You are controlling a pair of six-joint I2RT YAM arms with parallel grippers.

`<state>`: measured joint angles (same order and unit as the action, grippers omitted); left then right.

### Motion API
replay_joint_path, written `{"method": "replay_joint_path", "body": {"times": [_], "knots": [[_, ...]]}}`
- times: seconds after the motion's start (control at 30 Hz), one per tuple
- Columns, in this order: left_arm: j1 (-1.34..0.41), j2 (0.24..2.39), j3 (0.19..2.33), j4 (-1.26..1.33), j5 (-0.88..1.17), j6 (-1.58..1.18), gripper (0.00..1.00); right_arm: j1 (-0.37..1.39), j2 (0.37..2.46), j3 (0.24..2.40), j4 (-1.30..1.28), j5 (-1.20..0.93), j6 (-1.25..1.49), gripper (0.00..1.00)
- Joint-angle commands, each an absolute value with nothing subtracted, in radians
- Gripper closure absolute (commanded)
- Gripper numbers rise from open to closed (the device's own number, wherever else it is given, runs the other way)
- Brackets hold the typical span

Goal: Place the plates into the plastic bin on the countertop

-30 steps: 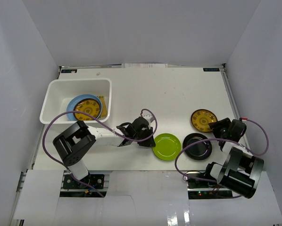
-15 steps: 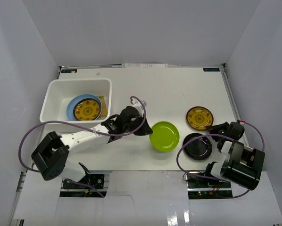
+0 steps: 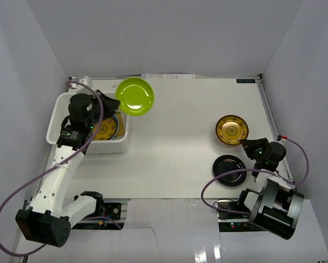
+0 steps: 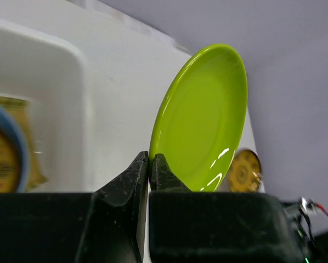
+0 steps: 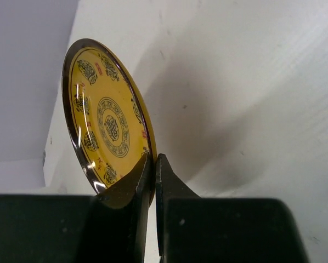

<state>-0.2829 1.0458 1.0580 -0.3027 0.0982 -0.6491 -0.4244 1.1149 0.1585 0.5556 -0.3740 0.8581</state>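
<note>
My left gripper (image 3: 105, 102) (image 4: 150, 164) is shut on the rim of the lime green plate (image 3: 135, 96) (image 4: 202, 120) and holds it in the air by the far right corner of the white plastic bin (image 3: 62, 104). Inside the bin lie a light blue plate (image 3: 113, 116) and a gold-patterned plate (image 3: 105, 130). My right gripper (image 3: 245, 143) (image 5: 153, 164) is shut on the edge of another gold-patterned plate (image 3: 232, 130) (image 5: 105, 118), tilted up off the countertop (image 3: 180, 126). A glossy black plate (image 3: 230, 170) lies flat near the right arm.
Light grey walls close in the countertop on the left, back and right. The right arm's purple cable (image 3: 219, 181) loops over the near edge by the black plate. The left arm's link (image 3: 60, 175) runs along the bin's near left side.
The left arm swung from the table's middle to the bin, carrying the green plate up and left. The right gripper closed on the gold-patterned plate's edge and tipped it up.
</note>
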Motion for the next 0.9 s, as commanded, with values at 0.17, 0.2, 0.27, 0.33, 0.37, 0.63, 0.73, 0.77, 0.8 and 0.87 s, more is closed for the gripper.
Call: {"method": "replay_joint_path", "body": {"times": [0.17,0.2,0.27,0.33,0.37,0.63,0.73,0.77,0.8,0.87], "knots": [[-0.003,0.948,0.987,-0.46,-0.133,-0.586,1.0,-0.275,0.96,0.365,0.493,-0.378,0.804,0.92],[0.039,0.934,0.939,-0.451,-0.15,-0.594,1.0,-0.19,0.96,0.389,0.468,-0.365,0.793,0.92],[0.09,0.925,0.898,-0.433,-0.185,-0.601,1.0,-0.089,0.966,0.465,0.448,-0.306,0.761,0.92],[0.121,0.939,0.862,-0.411,-0.21,-0.604,1.0,0.076,0.998,0.538,0.448,-0.27,0.747,0.92],[0.123,0.952,0.861,-0.413,-0.213,-0.61,1.0,0.122,1.015,0.566,0.451,-0.246,0.746,0.92],[0.138,1.02,0.836,-0.4,-0.213,-0.64,0.87,0.583,1.334,0.929,0.419,-0.115,0.649,0.92],[0.14,1.02,0.844,-0.384,-0.192,-0.637,0.33,0.678,1.478,1.083,0.387,-0.106,0.629,0.92],[0.14,1.006,0.847,-0.367,-0.174,-0.637,0.22,0.714,1.512,1.153,0.38,-0.101,0.626,0.92],[0.14,0.999,0.85,-0.353,-0.16,-0.643,0.07,0.728,1.578,1.188,0.373,-0.104,0.626,0.92],[0.14,0.977,0.862,-0.319,-0.12,-0.67,0.02,0.759,1.643,1.283,0.362,-0.121,0.635,0.92]]}}
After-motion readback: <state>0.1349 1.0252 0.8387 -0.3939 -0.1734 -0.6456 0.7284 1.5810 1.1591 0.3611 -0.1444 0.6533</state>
